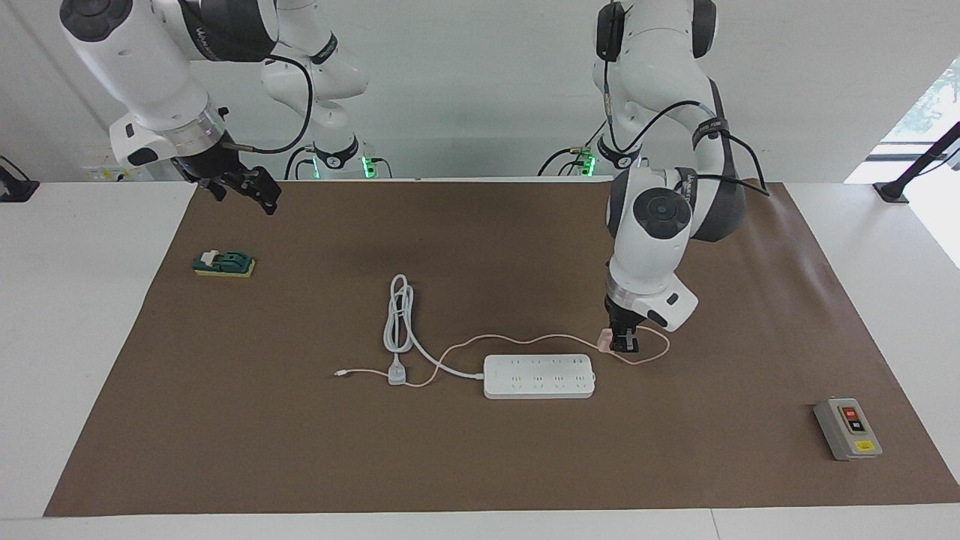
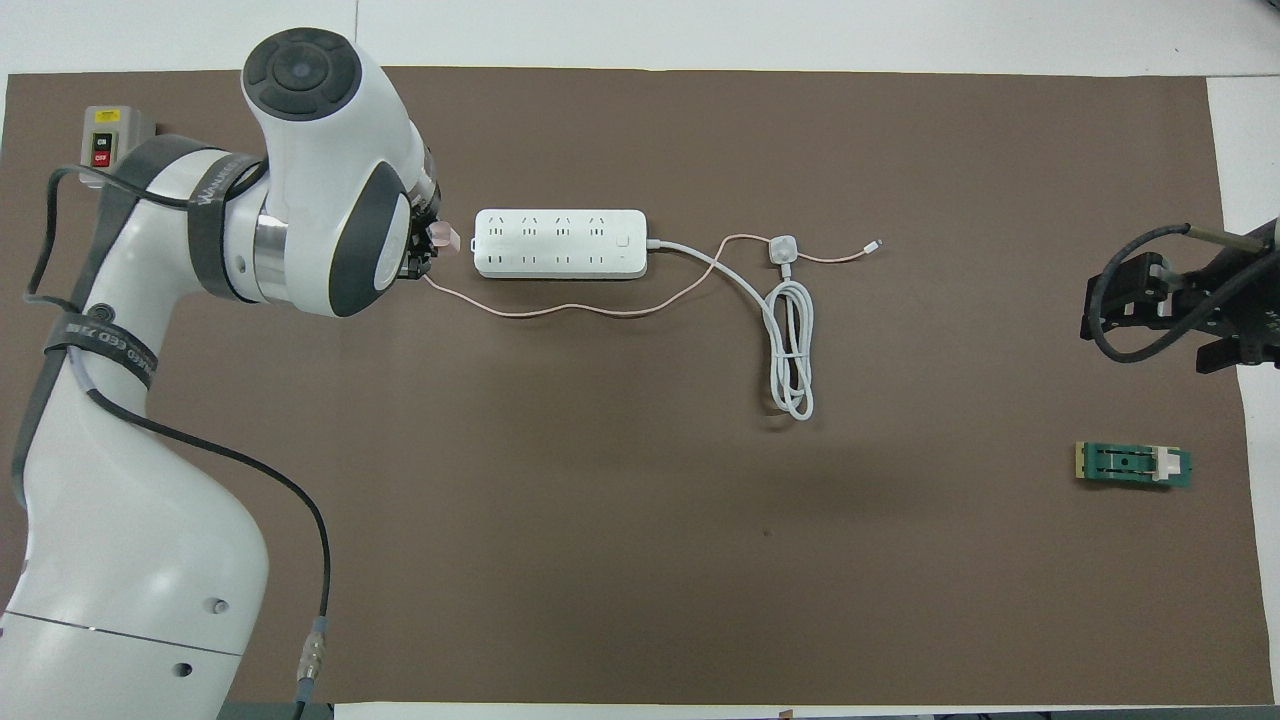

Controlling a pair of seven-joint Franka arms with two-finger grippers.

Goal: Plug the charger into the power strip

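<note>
Carrying the charger to the strip

Holding the pink charger [image 1: 606,342], the left gripper [image 1: 622,346] has its fingers clamped on it, just off the end of the strip [image 1: 539,376] toward the left arm's end of the worktop [image 1: 225,420]. The charger looks small, light and hard; its sides are the place to grip. Its thin cable [image 1: 525,343] is soft and may drag. The prongs are hidden, so I cannot tell which way they face. Waiting over the mat's right side, the right gripper [image 1: 259,193] has its fingers apart.
</note>
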